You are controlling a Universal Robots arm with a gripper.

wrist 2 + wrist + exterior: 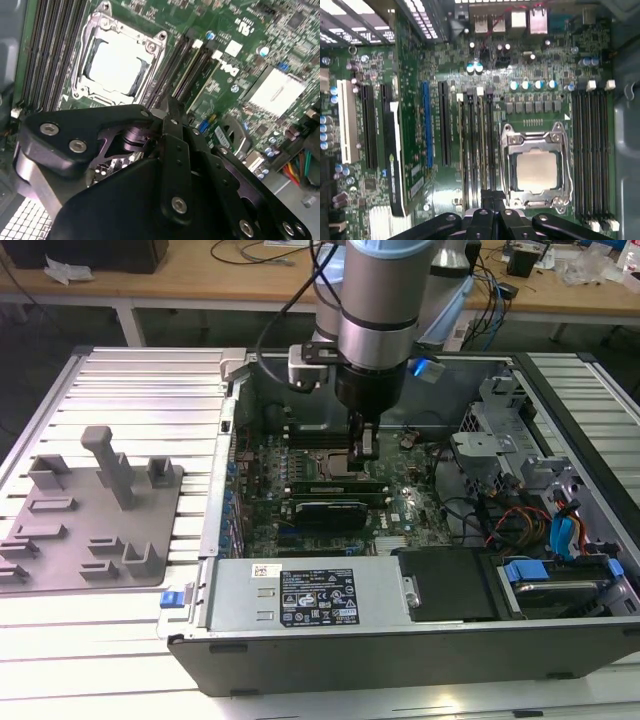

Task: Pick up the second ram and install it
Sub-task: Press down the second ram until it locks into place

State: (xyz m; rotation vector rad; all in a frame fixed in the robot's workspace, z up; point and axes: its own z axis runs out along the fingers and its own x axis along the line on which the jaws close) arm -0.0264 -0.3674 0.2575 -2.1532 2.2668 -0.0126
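Gripper [487, 200] fingers shut and empty above second ram [483, 145], upright in slot beside processor [536, 171], mid-motherboard [410, 150], probably to seat edge squarely.

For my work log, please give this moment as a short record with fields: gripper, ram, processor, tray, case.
gripper: gripper is down inside the open case, over the memory slots beside the processor
ram: a ram stick stands in a slot right under the gripper; the fingers do not grip it
processor: silver processor sits in its metal frame, with slot banks on both sides
tray: grey tray lies on the slatted table at the exterior view's left, no ram on it
case: case lies on its side, board exposed
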